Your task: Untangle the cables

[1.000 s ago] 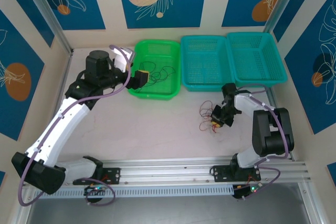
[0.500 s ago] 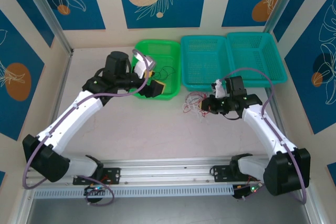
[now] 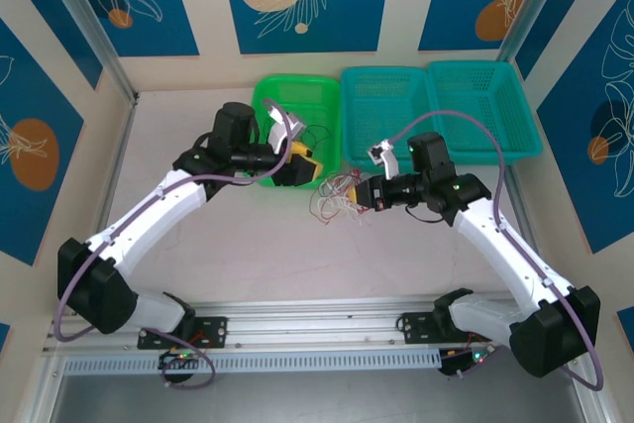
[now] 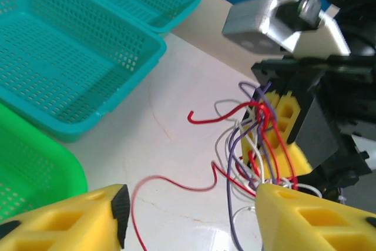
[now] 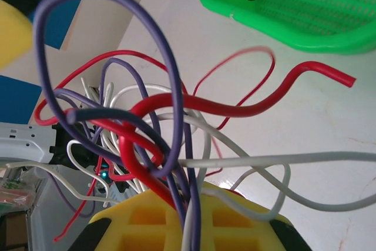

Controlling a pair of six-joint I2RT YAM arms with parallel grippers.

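A tangle of thin red, whitish and purple cables (image 3: 337, 201) hangs well above the table in front of the baskets. My right gripper (image 3: 369, 192) is shut on it, and in the right wrist view the strands (image 5: 235, 111) fan out from between its yellow fingers (image 5: 197, 204). My left gripper (image 3: 307, 170) faces the tangle from the left, a short way off. In the left wrist view it (image 4: 191, 216) is open, with a loose red strand crossing the gap and the bundle (image 4: 258, 145) beside its right finger. A thin black cable (image 3: 315, 133) lies in the green basket.
The green basket (image 3: 297, 79) stands at the back, just behind my left gripper. Two teal baskets (image 3: 386, 71) (image 3: 471, 64) stand to its right. A metal rail runs along the near edge by the arm bases.
My right gripper carried the tangle up and left to the table's middle. The left gripper swung right toward the tangle, and its jaws narrowed.
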